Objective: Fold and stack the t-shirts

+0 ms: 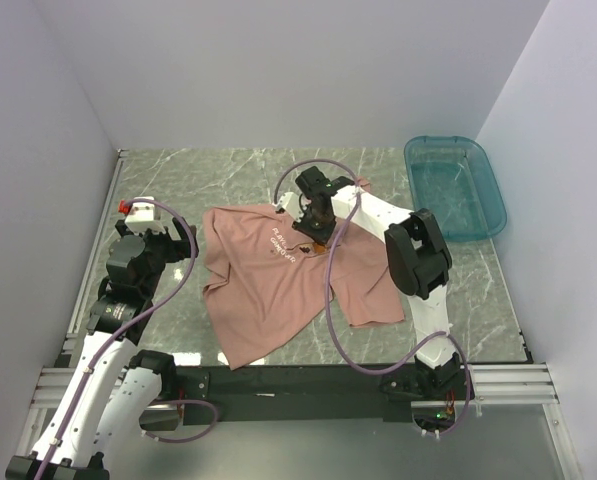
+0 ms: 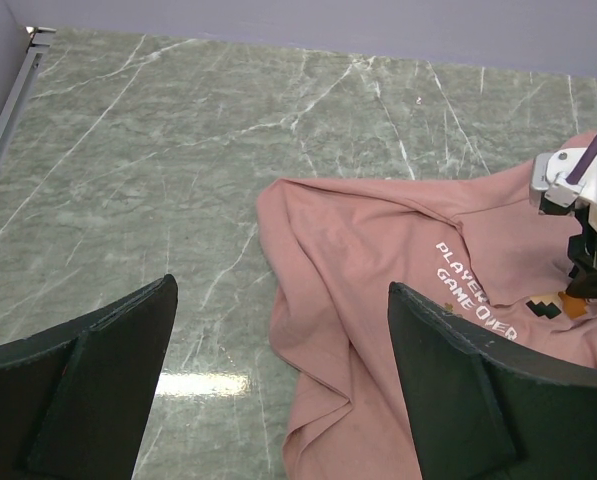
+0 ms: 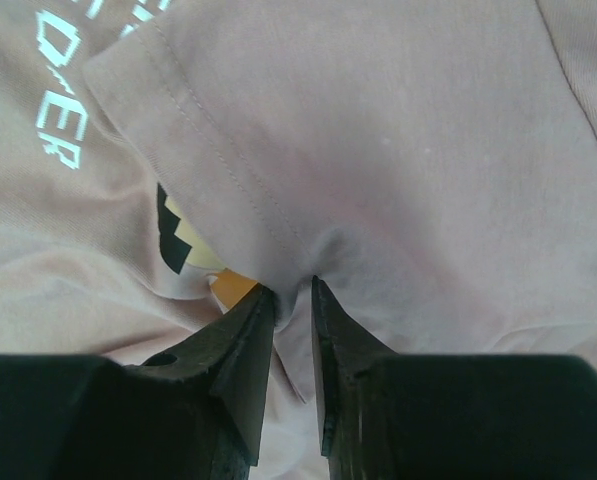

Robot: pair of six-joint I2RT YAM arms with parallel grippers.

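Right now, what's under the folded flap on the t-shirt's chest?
Under the flap of the t-shirt, part of the orange-brown print and white text show; the rest is covered.

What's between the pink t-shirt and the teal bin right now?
The right arm: its white link and black elbow cross above bare marble table between the t-shirt and the teal bin. The top view shows it.

A grey-green marbled surface (image 1: pixel 178 180) with thin white veins sits inside a plain booth. A pale lavender back wall (image 1: pixel 298 70) rises beyond the right gripper (image 1: pixel 320 238), with matching side walls (image 1: pixel 28 220) further out. A metal rail (image 1: pixel 100 230) edges the surface outboard of the left gripper (image 2: pixel 280 290). Below that gripper's gap lies a soft white glare (image 2: pixel 206 384).
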